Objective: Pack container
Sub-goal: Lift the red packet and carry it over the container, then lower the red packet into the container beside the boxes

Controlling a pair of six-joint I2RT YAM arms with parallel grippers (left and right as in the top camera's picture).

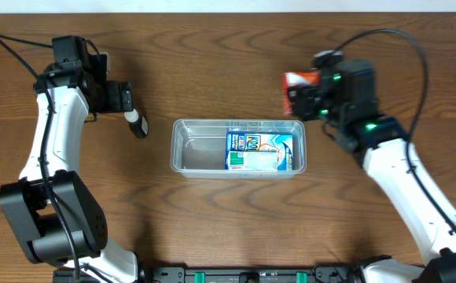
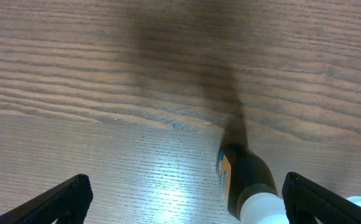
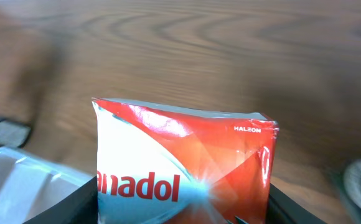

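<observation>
Overhead: container point(image 1: 182, 149) near right pincer point(image 1: 296, 93)

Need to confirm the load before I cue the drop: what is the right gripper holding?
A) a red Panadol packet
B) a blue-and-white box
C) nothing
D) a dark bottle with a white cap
A: the right gripper is shut on the red Panadol packet; the blue-and-white box lies in the container, and the white-capped dark bottle lies by the open left gripper.
</observation>
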